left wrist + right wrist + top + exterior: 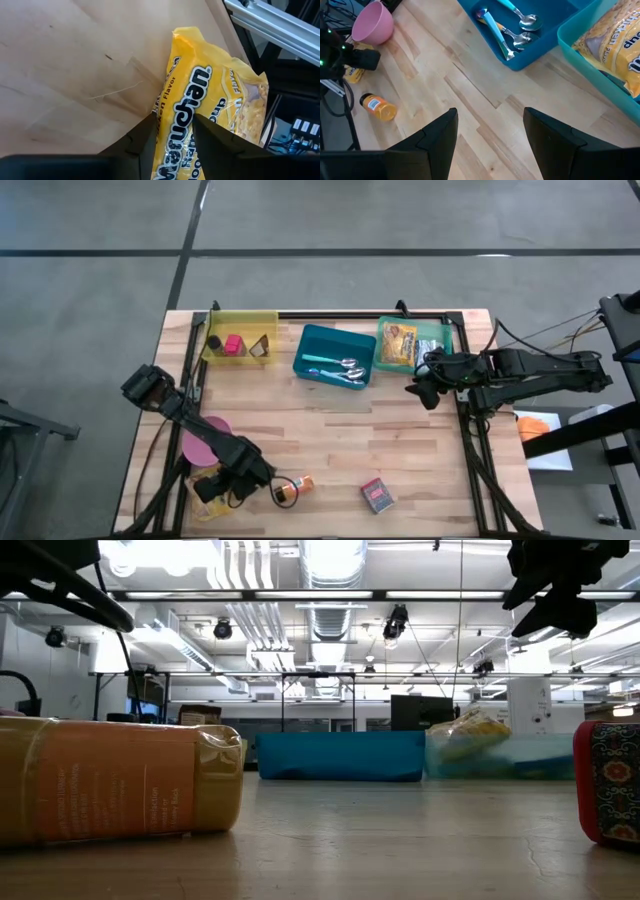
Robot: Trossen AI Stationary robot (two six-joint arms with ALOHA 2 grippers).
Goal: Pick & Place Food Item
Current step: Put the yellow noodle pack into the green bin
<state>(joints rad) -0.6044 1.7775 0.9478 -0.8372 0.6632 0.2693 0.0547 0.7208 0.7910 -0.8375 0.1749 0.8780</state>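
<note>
A yellow ramen noodle packet (210, 105) lies flat at the table's near left corner, beside the metal frame. My left gripper (174, 135) comes down on it, and the packet fills the narrow gap between the two fingers. In the high view that gripper (213, 486) covers only part of the packet (203, 507). My right gripper (490, 130) hangs open and empty above the table's right side (424, 392), near a teal bin (445, 340) that holds another yellow noodle packet (398, 343). My left gripper has a strip of the packet near one long edge (175, 107) between its two fingers, which slant down from above and lie along the packet. The packet rests flat on the table. The fingers hide how far back it reaches.
A pink bowl (204, 438) stands just beyond the left gripper. An orange bottle (291, 488) lies on its side to its right, then a small red box (377, 495). At the far edge stand a yellow bin (240, 337) and a blue bin with spoons (335, 356).
</note>
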